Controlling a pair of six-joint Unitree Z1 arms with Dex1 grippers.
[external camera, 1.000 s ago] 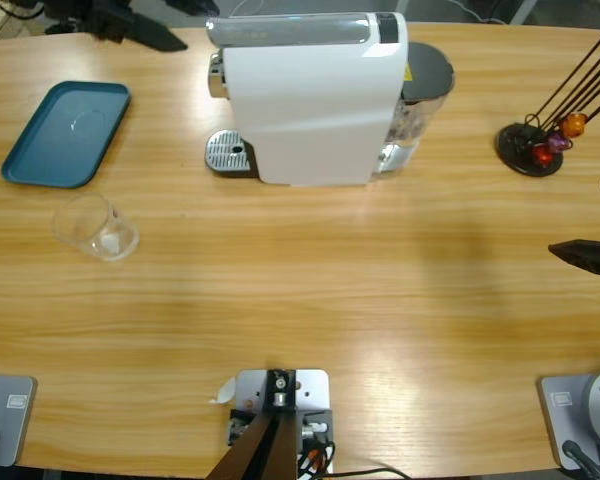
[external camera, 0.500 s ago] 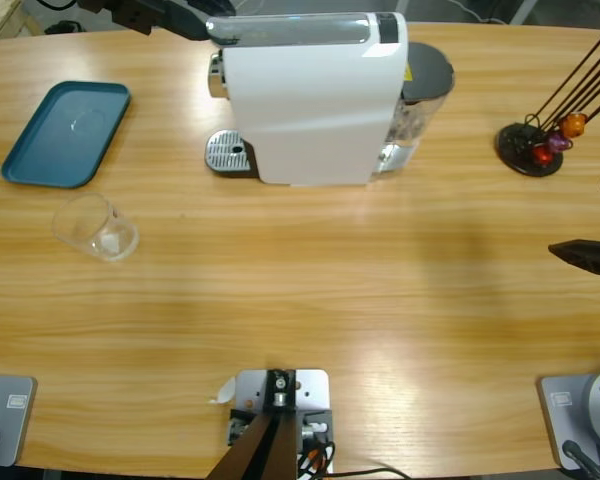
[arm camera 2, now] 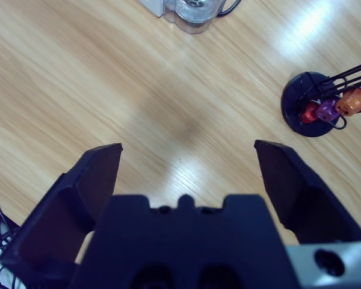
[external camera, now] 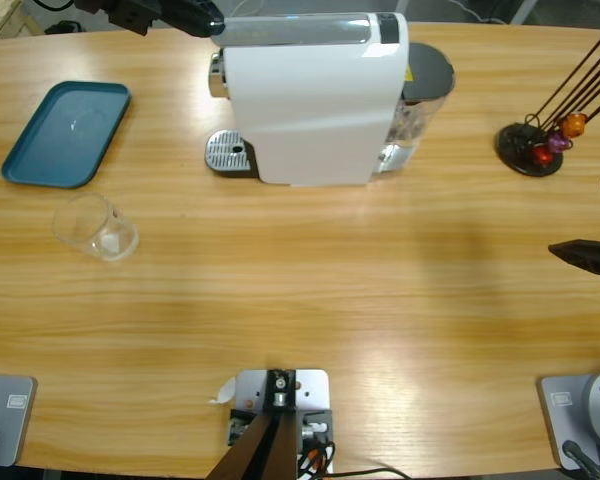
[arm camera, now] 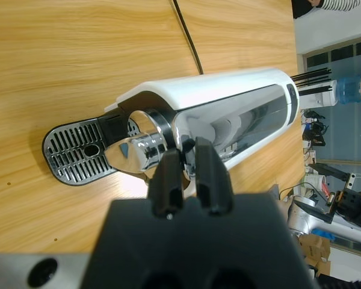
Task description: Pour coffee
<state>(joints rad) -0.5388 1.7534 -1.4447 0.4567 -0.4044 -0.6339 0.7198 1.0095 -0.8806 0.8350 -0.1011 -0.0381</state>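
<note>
My left gripper (arm camera: pixel 190 174), jaws pressed together, hovers above the white machine (external camera: pixel 315 100) at the far side; my right gripper (arm camera 2: pixel 189 171) is spread wide.

Robotics lab or workshop. Long wooden table (external camera: pixel 310 290) carries test props; beyond the left gripper (arm camera: pixel 189 180), cardboard boxes (arm camera: pixel 316 247), a water-cooler bottle (arm camera: pixel 347 91) and windows (arm camera: pixel 334 51).
</note>
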